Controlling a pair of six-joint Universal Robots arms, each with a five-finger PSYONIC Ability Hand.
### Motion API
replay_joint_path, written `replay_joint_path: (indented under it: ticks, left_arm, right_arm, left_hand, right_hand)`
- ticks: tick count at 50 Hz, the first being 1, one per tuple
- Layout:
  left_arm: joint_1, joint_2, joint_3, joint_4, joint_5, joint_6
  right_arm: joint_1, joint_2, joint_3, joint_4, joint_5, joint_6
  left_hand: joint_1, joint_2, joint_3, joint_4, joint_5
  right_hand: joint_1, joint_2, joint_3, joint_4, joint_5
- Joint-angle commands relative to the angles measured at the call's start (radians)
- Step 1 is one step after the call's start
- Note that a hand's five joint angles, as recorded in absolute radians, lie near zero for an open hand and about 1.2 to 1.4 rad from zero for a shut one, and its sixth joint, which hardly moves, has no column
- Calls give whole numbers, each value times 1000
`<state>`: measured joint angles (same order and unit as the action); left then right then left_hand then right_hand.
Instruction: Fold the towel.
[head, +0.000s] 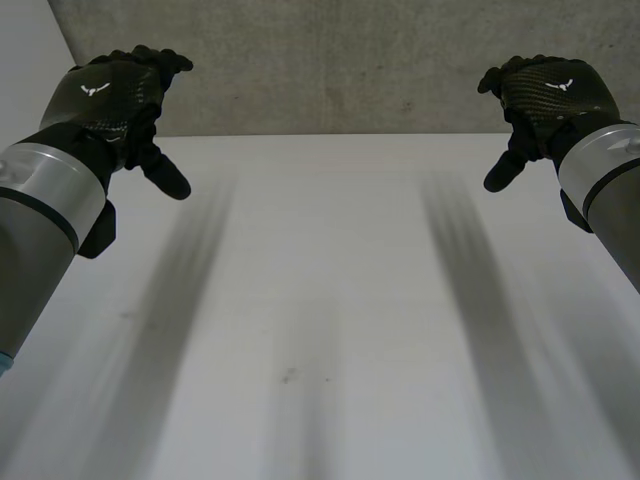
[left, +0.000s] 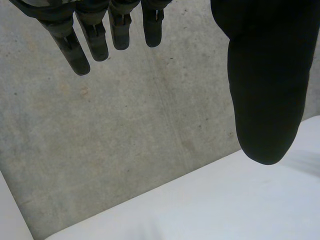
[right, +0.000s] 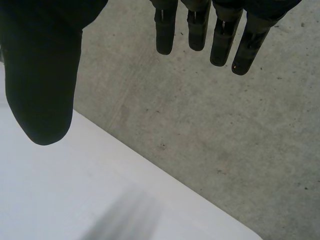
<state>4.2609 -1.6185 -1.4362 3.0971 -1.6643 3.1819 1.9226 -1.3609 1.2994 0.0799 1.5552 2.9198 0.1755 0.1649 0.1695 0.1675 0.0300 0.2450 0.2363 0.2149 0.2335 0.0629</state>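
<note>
A white table (head: 330, 300) ends at its far edge against speckled, rough grey concrete (head: 330, 60).

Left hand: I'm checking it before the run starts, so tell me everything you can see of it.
The left hand is black, with a woven carbon-look back bearing a small white mark, on a grey arm. In its wrist view the fingers hang straight and slightly spread, the thumb apart. It is open, holds nothing and touches nothing, raised above the far left part of the white table, with grey concrete floor beyond.
</note>
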Motion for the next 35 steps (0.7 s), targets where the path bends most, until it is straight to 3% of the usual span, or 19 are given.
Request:
replay_joint_path:
  ticks: [1,35]
  left_arm:
    - [1,-1,0,0,0,0]
    - [-4,-9,-3,0,0,1]
  right_arm:
    - [-4,0,0,0,-15,-1]
    - [-7,0,1,1,-30,1]
  left_hand:
    - [-1,10,5,7,-30]
    - [-1,10,5,7,-30]
  right_hand:
    - [-71,-62,-40,-59,-63]
    - [-71,-62,-40,-59,-63]
